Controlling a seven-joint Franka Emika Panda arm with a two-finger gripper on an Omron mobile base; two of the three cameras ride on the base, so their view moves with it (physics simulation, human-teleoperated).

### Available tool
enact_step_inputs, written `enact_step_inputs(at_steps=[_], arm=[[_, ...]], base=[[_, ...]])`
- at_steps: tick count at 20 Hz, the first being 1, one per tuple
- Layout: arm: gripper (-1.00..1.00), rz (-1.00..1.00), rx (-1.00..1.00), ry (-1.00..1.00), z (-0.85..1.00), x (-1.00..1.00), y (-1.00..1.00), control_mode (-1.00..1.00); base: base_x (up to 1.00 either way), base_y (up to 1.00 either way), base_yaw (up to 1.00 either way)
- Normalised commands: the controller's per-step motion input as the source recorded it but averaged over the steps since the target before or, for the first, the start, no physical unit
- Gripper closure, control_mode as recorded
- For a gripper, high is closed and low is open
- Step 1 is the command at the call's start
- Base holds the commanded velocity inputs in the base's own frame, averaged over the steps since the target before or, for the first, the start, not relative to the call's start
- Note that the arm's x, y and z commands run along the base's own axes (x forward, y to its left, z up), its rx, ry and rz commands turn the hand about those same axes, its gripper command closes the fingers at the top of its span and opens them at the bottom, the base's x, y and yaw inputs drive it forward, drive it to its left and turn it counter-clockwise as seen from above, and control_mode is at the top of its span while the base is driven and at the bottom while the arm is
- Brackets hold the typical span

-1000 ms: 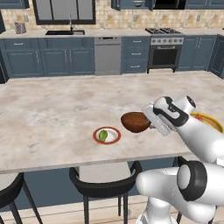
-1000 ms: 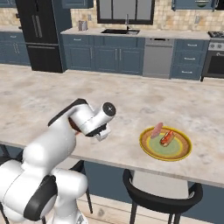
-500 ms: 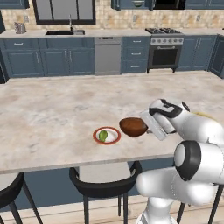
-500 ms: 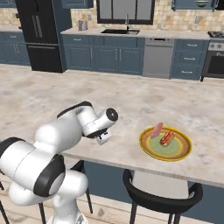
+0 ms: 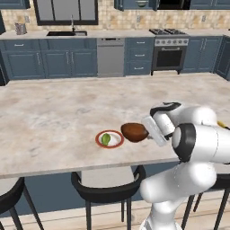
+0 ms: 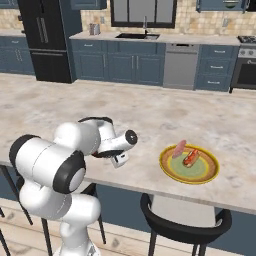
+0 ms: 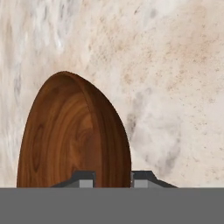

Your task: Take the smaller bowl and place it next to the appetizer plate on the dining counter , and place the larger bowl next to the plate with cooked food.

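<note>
The smaller bowl [image 5: 134, 131], glossy reddish-brown wood, hangs low over the dining counter [image 5: 58, 117] just right of the appetizer plate [image 5: 109, 139], a small white plate with a red rim and one green piece. My gripper [image 5: 146, 133] is shut on the bowl's right rim. In the hand view the bowl [image 7: 74, 138] stands tilted on edge, its rim between my gripper's [image 7: 113, 179] two tips. The plate with cooked food [image 6: 189, 163], yellow with an olive centre and pink and red pieces, lies to the right of the arm in the right base view.
Black stools [image 5: 105, 191] stand along the counter's near edge. Beyond the counter runs a pale kitchen worktop on blue cabinets with a sink [image 5: 66, 33], a dishwasher [image 5: 110, 57] and an oven [image 5: 169, 54]. A black fridge [image 6: 49, 40] stands at the back left.
The arm has carried the brown bowl lower and leftward, from above the counter down close beside the red-rimmed plate. The grip stayed closed.
</note>
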Motion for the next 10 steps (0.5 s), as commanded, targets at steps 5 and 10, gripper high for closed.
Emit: enact_step_inputs(at_steps=[5, 10], arm=[[1.00, 0.00, 0.02, 0.00, -0.13, 0.13, 0.00, -1.00], [1.00, 0.00, 0.00, 0.00, -0.06, 0.23, -0.09, -1.00]], base=[[0.00, 0.00, 0.00], [0.00, 0.00, 0.00]])
